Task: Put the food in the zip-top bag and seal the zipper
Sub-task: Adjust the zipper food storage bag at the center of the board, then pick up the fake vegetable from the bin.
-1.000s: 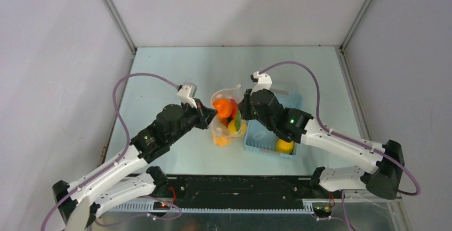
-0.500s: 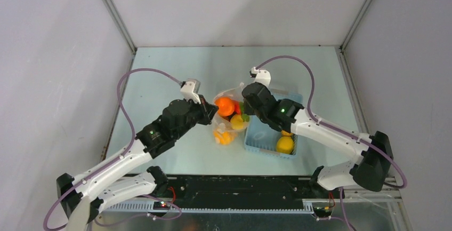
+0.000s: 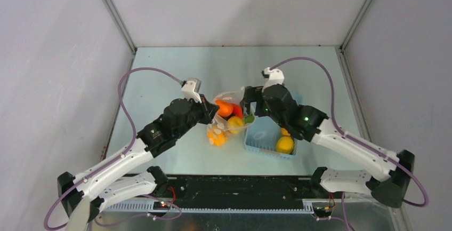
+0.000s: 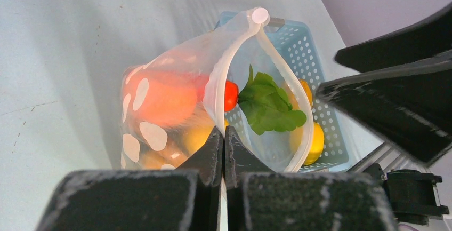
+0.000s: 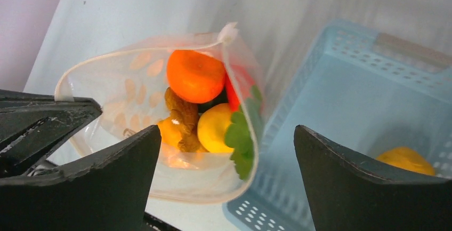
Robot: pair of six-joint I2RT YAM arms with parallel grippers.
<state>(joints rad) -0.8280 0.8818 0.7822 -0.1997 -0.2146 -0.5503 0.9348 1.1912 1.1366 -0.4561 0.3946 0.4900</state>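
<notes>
Ahead of the spread-apart right end effector, the bag holds several foods; left end effector clamps its rim.

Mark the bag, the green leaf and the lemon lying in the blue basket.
zip-top bag (image 5: 122,89): right wrist view, its dotted inner wall.
green leaf (image 4: 269,105): left wrist view, middle of the leaf.
lemon (image 3: 285,144): top external view, its rounded top.
</notes>
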